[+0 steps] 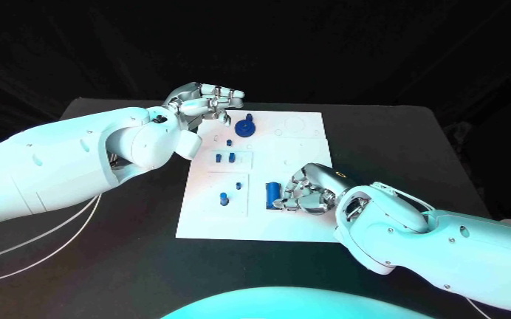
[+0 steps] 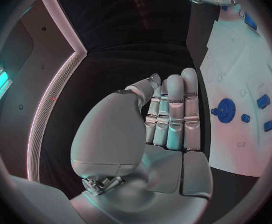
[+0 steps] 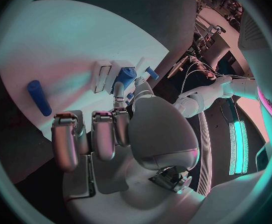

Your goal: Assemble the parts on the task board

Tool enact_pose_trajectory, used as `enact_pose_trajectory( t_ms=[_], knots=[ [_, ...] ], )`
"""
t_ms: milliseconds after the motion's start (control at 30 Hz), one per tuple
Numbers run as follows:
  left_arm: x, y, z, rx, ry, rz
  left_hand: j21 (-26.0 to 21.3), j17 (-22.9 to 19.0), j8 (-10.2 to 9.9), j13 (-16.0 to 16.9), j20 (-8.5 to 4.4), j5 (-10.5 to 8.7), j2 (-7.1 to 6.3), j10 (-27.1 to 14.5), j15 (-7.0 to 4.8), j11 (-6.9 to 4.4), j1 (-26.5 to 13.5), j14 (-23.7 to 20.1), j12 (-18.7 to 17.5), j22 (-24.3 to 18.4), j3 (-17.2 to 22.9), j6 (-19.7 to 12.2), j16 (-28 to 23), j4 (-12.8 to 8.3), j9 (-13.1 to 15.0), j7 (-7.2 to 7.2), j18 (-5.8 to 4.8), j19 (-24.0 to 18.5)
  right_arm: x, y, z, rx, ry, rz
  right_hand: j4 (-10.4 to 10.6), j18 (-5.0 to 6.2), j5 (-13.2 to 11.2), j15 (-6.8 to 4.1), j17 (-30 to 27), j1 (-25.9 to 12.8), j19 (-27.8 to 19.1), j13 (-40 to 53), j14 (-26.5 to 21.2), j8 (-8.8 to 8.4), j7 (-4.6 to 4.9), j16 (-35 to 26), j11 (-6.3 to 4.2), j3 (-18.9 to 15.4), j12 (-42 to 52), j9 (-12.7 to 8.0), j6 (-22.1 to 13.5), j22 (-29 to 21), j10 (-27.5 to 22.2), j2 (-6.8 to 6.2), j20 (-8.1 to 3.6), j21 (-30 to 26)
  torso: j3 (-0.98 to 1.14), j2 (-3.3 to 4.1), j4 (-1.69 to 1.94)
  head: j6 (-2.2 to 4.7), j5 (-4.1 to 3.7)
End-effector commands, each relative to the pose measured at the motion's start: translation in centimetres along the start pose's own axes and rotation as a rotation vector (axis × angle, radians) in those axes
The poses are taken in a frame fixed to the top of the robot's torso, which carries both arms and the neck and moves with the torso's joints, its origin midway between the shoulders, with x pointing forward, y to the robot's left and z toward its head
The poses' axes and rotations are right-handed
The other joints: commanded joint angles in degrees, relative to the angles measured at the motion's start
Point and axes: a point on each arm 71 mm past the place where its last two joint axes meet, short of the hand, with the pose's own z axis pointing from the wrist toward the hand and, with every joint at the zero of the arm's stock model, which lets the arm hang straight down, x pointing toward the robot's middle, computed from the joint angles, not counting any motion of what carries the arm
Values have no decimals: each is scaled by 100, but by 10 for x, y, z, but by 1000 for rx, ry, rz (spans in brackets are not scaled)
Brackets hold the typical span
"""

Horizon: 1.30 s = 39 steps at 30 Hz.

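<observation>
Two hands flank the task board [image 1: 303,123]: the left hand [image 1: 204,102] hovers empty, fingers straight, near the blue gear [image 1: 247,126] — the right hand [image 1: 309,190] rests by the blue cylinder [image 1: 272,192], grasp uncertain.

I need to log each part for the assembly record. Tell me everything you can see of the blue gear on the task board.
The blue gear is a dark blue toothed disc, plastic by its look, with a small knob at its rim. It sits on the white task board near the far edge, left of the middle. The left hand hovers just beside it without touching it. The left wrist view shows it as a round toothed wheel.
</observation>
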Motion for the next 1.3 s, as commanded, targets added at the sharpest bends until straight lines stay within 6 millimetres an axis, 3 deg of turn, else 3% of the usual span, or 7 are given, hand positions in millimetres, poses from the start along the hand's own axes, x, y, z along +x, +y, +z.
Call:
enact_pose_trajectory(
  t_ms=[33,467,633,1000,1200,1300],
  knots=[
    [2,-1,0,5,18,-8,-21,-6,35,9,11,-3,33,-35,-2,-6,-41,-30,14,-8,-34,-33,-35,-9,-9,1,35,37,3,2,0,-20,24,-13,-5,-36,-21,-52,819,-12,515,555,453,39,-33,5,6,-41,-16,6,-13,1450,33,-36,-37,26,-9,4,24,-4,-24],
    [3,-1,0,4,19,-8,-21,-6,35,9,11,-3,33,-35,-2,-6,-41,-30,14,-8,-34,-33,-35,-9,-9,1,35,37,2,-3,7,15,5,-21,3,-42,-58,-58,835,25,526,626,456,71,-52,13,-7,-50,58,27,19,1457,84,17,-40,51,-18,18,84,-4,-71],
    [2,-1,0,3,18,-8,-21,-6,35,9,11,-3,33,-35,-2,-6,-41,-30,14,-8,-34,-33,-35,-9,-9,1,35,37,0,-5,9,26,-12,-20,11,-44,-58,-64,836,35,530,651,456,86,-63,14,-16,-48,85,36,36,1460,103,49,-43,62,-26,20,91,-9,-75],
    [2,-1,0,3,17,-8,-21,-6,35,9,11,-3,33,-35,-2,-6,-41,-30,14,-8,-34,-33,-35,-9,-9,1,35,37,-3,-6,3,13,-31,-10,43,-37,-61,-70,821,7,517,621,453,93,-62,6,-19,-94,47,46,25,1451,84,42,-50,31,-31,23,133,7,-121],
    [1,-1,-1,3,14,-7,-21,-6,35,9,11,-3,33,-35,-2,-6,-41,-30,14,-8,-34,-33,-35,-9,-9,1,35,37,-17,-19,-9,15,-64,0,20,-17,10,-23,765,132,476,490,440,-76,32,-28,52,-126,-124,-25,-212,1423,-25,56,-26,-64,-40,21,145,16,-149],
    [0,-1,-2,3,12,-6,-21,-6,35,9,11,-3,33,-35,-2,-6,-41,-30,14,-8,-34,-33,-35,-9,-9,1,35,37,-27,-29,-17,22,-82,-16,11,-16,29,-3,759,174,475,476,438,-129,56,-33,74,-135,-147,-52,-247,1422,-39,61,-10,-66,-45,23,153,39,-198]
  ],
)
